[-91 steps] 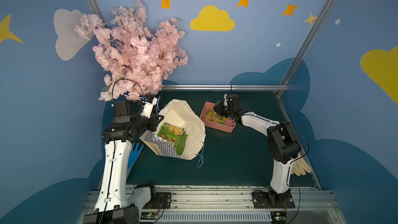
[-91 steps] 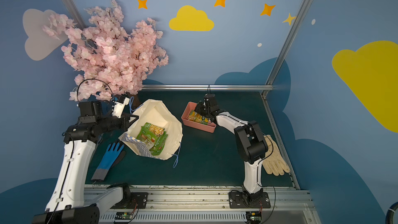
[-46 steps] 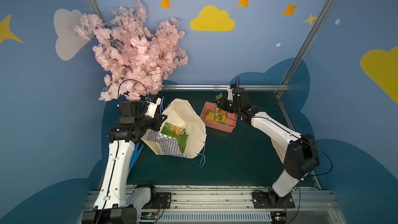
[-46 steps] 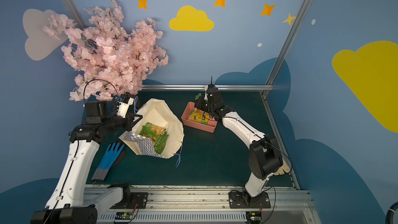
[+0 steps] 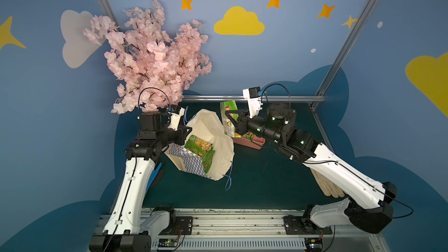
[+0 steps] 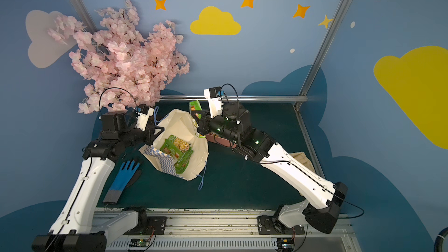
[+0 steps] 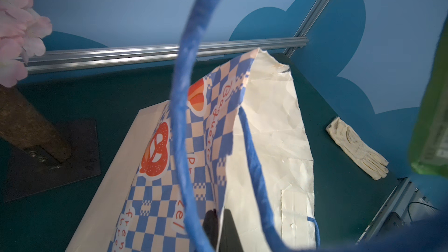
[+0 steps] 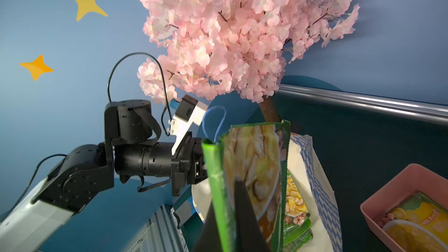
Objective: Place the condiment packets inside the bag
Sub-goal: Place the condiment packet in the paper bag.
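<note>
The bag point(image 5: 213, 129) leans open on the mat, checkered outside and cream inside. My left gripper point(image 7: 220, 221) is shut on the bag's rim, with one black finger on each side of the paper. Several green condiment packets point(image 6: 178, 149) lie inside. My right gripper point(image 8: 232, 202) is shut on another green condiment packet point(image 8: 254, 166). It holds that packet point(image 5: 229, 117) upright in the air, beside the bag's far rim and above the pink tray point(image 5: 252, 143). One more packet point(image 8: 421, 224) lies in the tray.
A pink blossom tree point(image 5: 155, 61) stands at the back left, its trunk and base plate point(image 7: 29, 127) close behind the bag. A cream glove point(image 7: 356, 149) lies near the right edge, and a blue glove point(image 6: 123, 178) lies beside the left arm.
My right arm has lifted the green packet out of the pink tray and carried it left, up to the bag's rim. My left gripper has kept its hold on the bag.
</note>
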Tool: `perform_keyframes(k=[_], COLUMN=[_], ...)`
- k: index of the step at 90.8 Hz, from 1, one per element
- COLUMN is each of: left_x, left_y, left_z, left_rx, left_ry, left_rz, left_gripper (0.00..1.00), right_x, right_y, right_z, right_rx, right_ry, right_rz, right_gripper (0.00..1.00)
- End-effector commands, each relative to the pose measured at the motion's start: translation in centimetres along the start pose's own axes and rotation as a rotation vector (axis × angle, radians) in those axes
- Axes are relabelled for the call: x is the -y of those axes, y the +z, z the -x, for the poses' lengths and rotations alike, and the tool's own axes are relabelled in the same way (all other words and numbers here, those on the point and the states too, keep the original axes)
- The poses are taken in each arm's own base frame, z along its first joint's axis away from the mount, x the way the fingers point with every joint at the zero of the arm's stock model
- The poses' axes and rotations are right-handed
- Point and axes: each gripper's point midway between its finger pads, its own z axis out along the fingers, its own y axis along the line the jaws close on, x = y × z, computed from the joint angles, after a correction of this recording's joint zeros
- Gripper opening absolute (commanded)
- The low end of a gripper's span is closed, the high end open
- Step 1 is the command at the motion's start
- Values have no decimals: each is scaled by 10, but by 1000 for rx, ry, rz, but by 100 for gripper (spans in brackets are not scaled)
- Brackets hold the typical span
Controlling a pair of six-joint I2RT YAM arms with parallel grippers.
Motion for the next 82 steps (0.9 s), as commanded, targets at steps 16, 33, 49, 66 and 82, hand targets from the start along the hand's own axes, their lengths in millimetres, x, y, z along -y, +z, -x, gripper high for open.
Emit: perform_keyframes(k=[16, 33, 49, 66, 82], left_x=[24, 53, 88, 73, 5], left_y=[-9, -11, -16, 1, 17], left_z=[21, 31, 40, 21, -3], left_rx=[59, 32, 23, -14, -26], left_ry=[-25, -142, -162, -235, -281], left_rz=[-102, -278, -404, -382, -195], left_gripper=[3, 3, 3, 3, 3], right_x=[3, 22, 35, 49, 101], right_y=[41, 51, 24, -16, -39], right_z=[-56, -68, -51, -19, -2], right_rx=[-132, -172, -115, -22, -5], right_ry=[-108, -119, -131, -110, -12], right_rz=[-46, -134, -219, -252, -351], right_gripper=[0, 40, 79, 96, 98])
